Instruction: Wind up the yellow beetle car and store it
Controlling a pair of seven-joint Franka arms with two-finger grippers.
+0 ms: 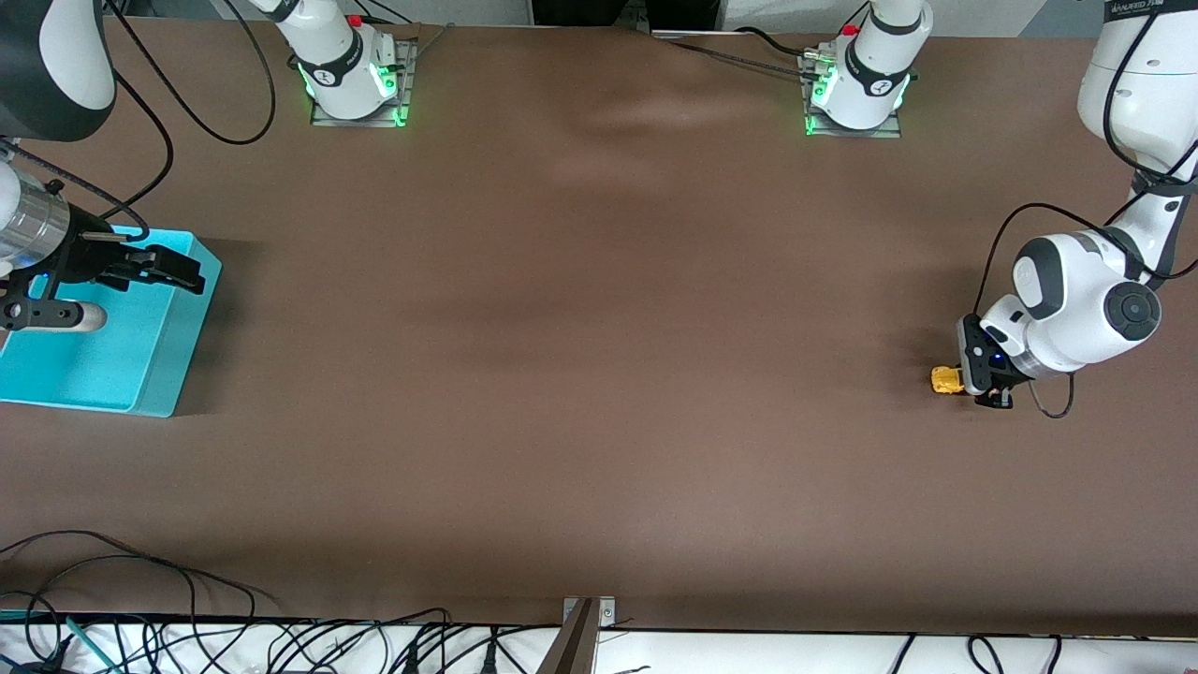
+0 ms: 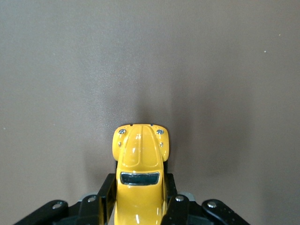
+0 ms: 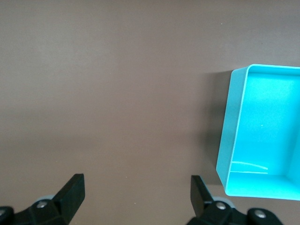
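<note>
Left hand (image 2: 140,206) grips yellow beetle car (image 2: 139,164).

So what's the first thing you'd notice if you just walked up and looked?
The tiny yellow beetle-shaped toy car, gripped between the fingers of the left hand low at the left arm's end of the brown table. Next, the bright turquoise plastic bin at the right arm's end, with the open right hand over it.
</note>
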